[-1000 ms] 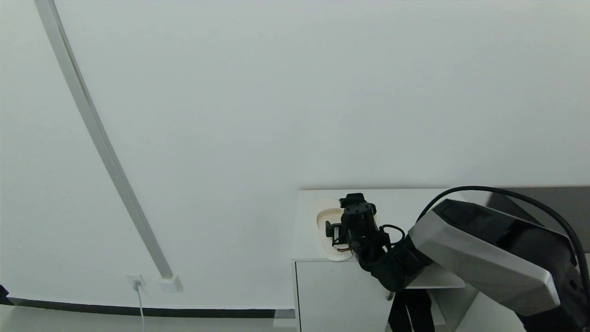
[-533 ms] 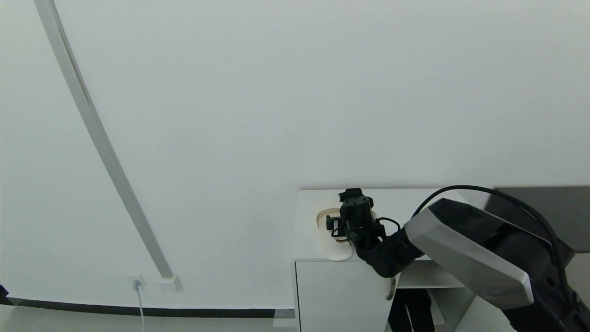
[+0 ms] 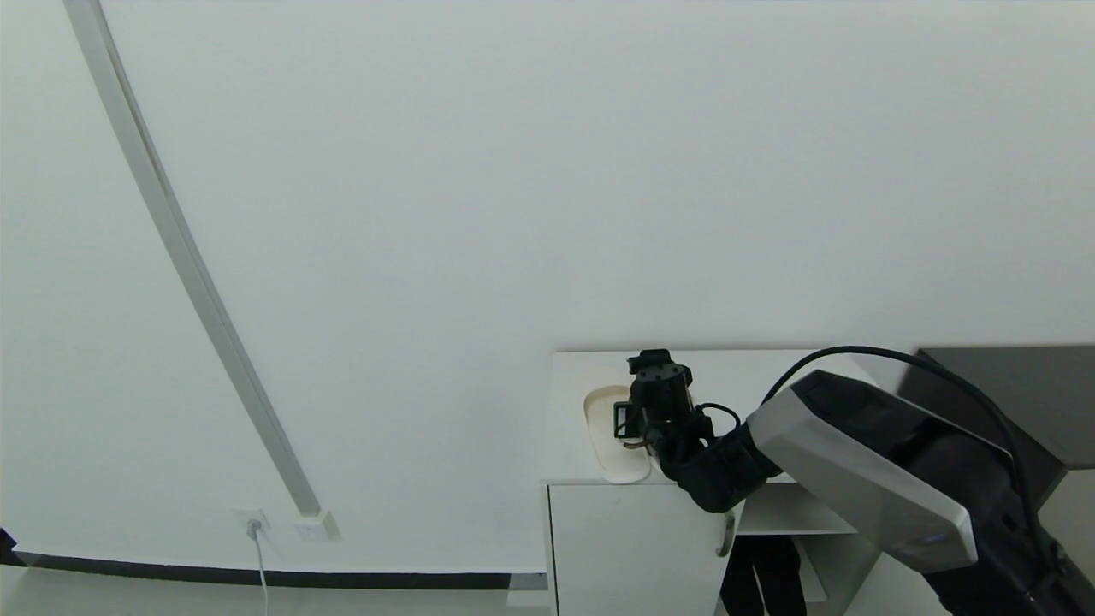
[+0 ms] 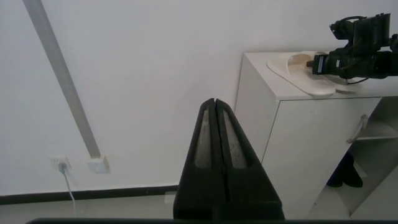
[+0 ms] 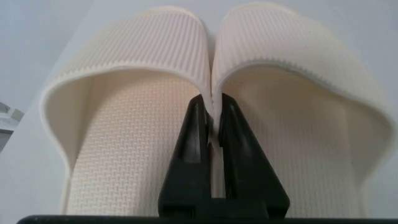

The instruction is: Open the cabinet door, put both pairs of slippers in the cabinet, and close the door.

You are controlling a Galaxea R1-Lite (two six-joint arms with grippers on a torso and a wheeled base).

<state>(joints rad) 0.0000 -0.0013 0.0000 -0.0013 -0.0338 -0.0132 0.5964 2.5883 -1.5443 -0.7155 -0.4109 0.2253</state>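
Observation:
A pair of cream slippers [image 5: 124, 124] lies side by side on top of the white cabinet [image 3: 582, 445]. My right gripper [image 5: 211, 109] is shut on the two slippers' inner edges, pinched together between its fingers. In the head view the same gripper [image 3: 624, 421] sits over the cream slippers [image 3: 603, 428] near the cabinet's left front corner. My left gripper [image 4: 214, 124] hangs shut and empty in front of the wall, well left of the cabinet [image 4: 298, 143]. The cabinet's right side stands open, with a dark shape [image 3: 761, 577] low inside.
The cabinet's left front panel [image 3: 633, 547] carries a curved handle [image 3: 725, 535]; a shelf [image 3: 796, 518] shows in the open part. A wall socket with a cable [image 3: 254, 526] and a slanted grey conduit [image 3: 188, 265] are on the wall to the left.
My right arm has shifted a little to the left and toward the wall over the cream slippers. The left arm and the cabinet have not changed.

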